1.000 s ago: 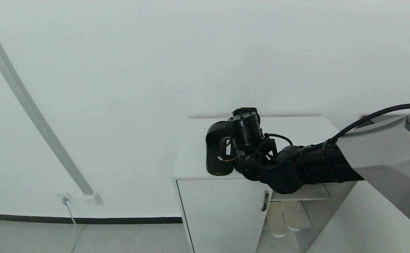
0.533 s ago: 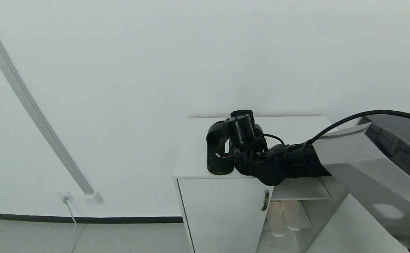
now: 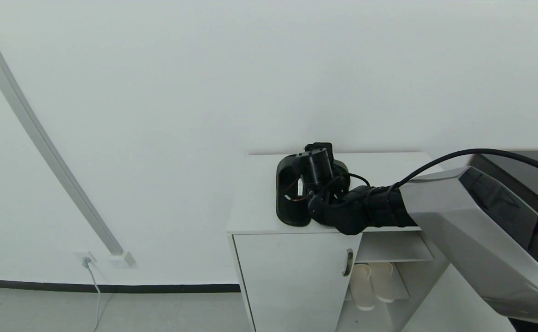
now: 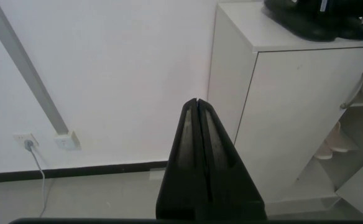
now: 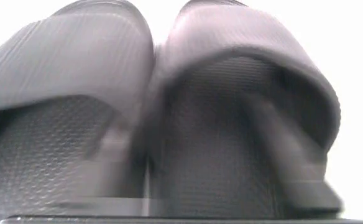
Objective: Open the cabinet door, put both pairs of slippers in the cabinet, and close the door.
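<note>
A pair of black slippers (image 3: 289, 198) lies side by side on top of the white cabinet (image 3: 255, 203). My right wrist (image 3: 317, 168) is low over them from the right. In the right wrist view both black slippers (image 5: 76, 93) are very close, and my right gripper (image 5: 206, 149) is open, its blurred fingers (image 5: 293, 155) set apart in and beside one slipper. A pair of white slippers (image 3: 371, 282) stands on a shelf inside the cabinet. My left gripper (image 4: 197, 118) is shut and empty, held low to the left of the cabinet (image 4: 293, 106).
The cabinet's left door (image 3: 292, 281) with its handle (image 3: 348, 263) is closed; the right door (image 3: 439, 299) stands open. A wall socket with a cable (image 3: 85, 263) and a slanted conduit (image 3: 43, 143) are on the wall to the left.
My right arm has come down and forward onto the black slippers. The near slipper has shifted a little toward the back and right.
</note>
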